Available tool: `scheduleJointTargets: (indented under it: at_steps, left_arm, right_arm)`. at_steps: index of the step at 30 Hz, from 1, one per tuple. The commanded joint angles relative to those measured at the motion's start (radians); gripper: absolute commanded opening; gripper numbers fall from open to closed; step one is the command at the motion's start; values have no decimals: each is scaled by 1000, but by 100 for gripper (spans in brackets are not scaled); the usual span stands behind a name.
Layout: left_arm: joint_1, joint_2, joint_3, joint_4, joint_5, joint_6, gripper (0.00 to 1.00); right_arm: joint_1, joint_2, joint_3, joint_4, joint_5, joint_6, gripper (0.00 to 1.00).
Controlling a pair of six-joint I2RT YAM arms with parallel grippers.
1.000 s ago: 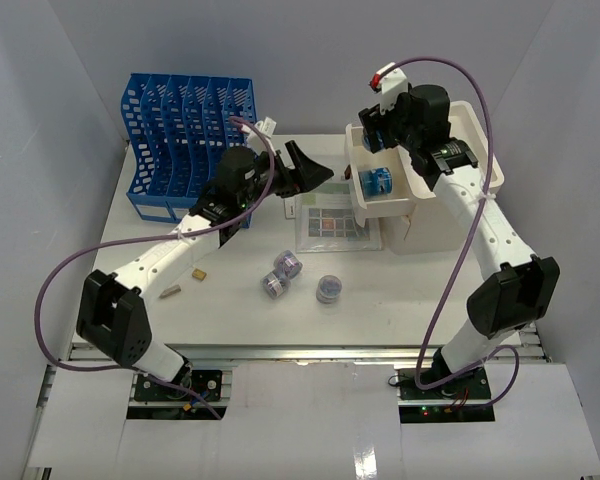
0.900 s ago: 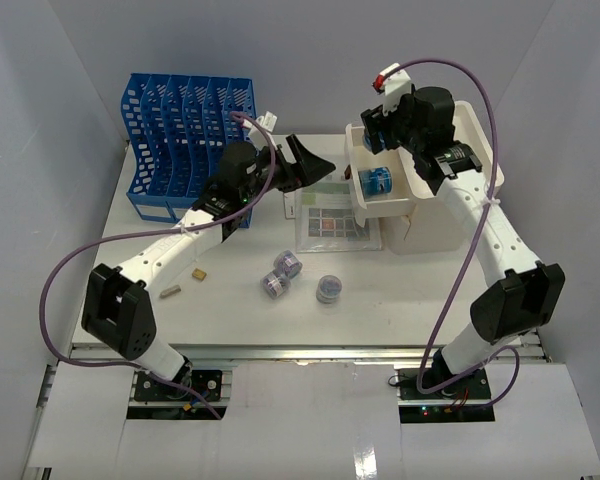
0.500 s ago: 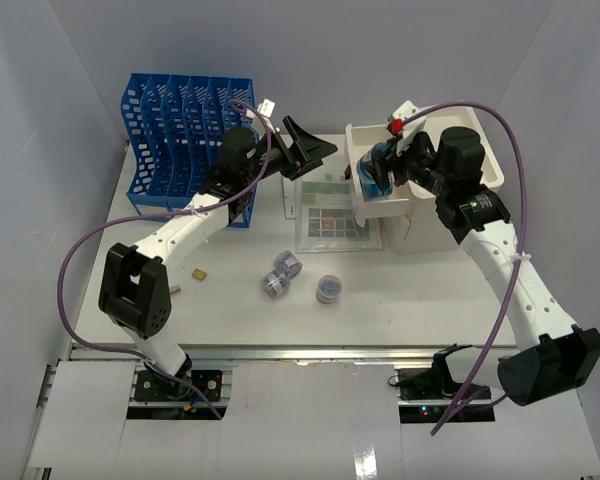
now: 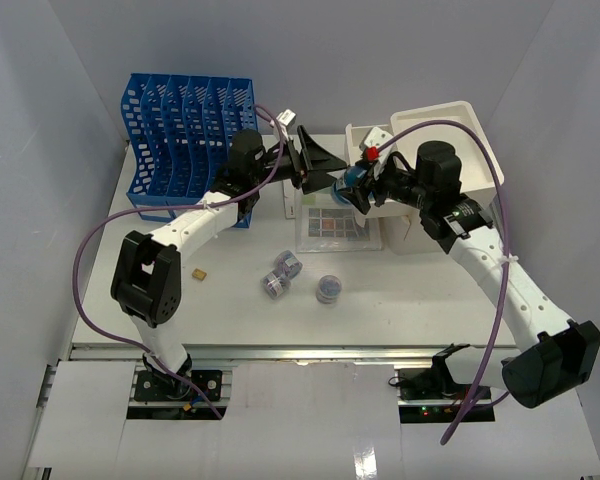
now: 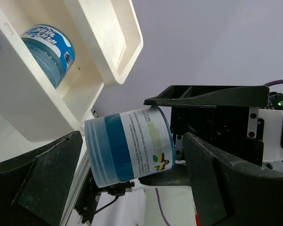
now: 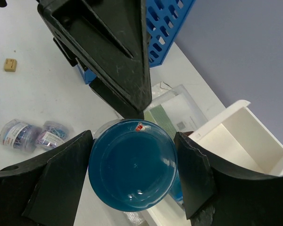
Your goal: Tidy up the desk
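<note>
My right gripper [image 4: 358, 186] is shut on a blue-lidded jar [image 6: 132, 169] with a white printed label [image 5: 127, 146], held on its side above the white desk [image 4: 430, 290], just left of the open cream drawer [image 5: 33, 117]. My left gripper [image 4: 322, 166] stands wide open, facing the jar, its black fingers [image 6: 108, 56] reaching up to the jar without gripping it. In the left wrist view the jar shows between my open left fingers [image 5: 52, 174]. A second blue jar [image 5: 47, 52] lies inside the drawer.
A blue slotted file rack [image 4: 180, 140] stands at the back left. The cream cabinet [image 4: 450, 125] is at the back right. A clear case of coloured pads [image 4: 332, 222] lies mid-desk. Three small clip jars [image 4: 290, 265] and a tan eraser [image 4: 197, 272] sit nearer the front.
My right gripper has carried the blue jar down and to the left, from above the cabinet to in front of the drawer. The left gripper has shifted slightly right to meet it.
</note>
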State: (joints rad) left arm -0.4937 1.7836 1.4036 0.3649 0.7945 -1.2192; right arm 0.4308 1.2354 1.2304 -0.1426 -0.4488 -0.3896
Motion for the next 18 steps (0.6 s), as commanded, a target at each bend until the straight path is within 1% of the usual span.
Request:
scheduleJointTargets:
  at_steps: [1,7,9,12,14,15,16,17,18]
  left_arm:
    - [-8,-31,22,-24,67,14,98]
    - [-11,-36,6,-14,83,7,98]
    - [-13,-40,9,-37,94,21,97]
    - [-14,-47,4,-85,94,40,91]
    - [-14,-53,1,-103,94,52,82]
    - [-13,-53,-1,-106,101,53,75]
    - [-13,-53,-3,-109,106,55,67]
    - [-13,-53,-3,-113,107,56,55]
    - [-14,-55,-2,-116,112,58,47]
  right_arm:
    - [44,22,55,99,-7,-30,10]
    - [117,49,72,77,70,-97,10]
    - [135,58,77,73,99,-121,10]
    - [151,74,94,67,134,-158,10]
    - [161,82,99,65,155,-180,10]
    - [164,84,99,66,163,-185,10]
    - [166,85,99,68,170,-189,10]
    - [167,85,95,69,174,-190,10]
    - [169,84,94,73,183,-192,11]
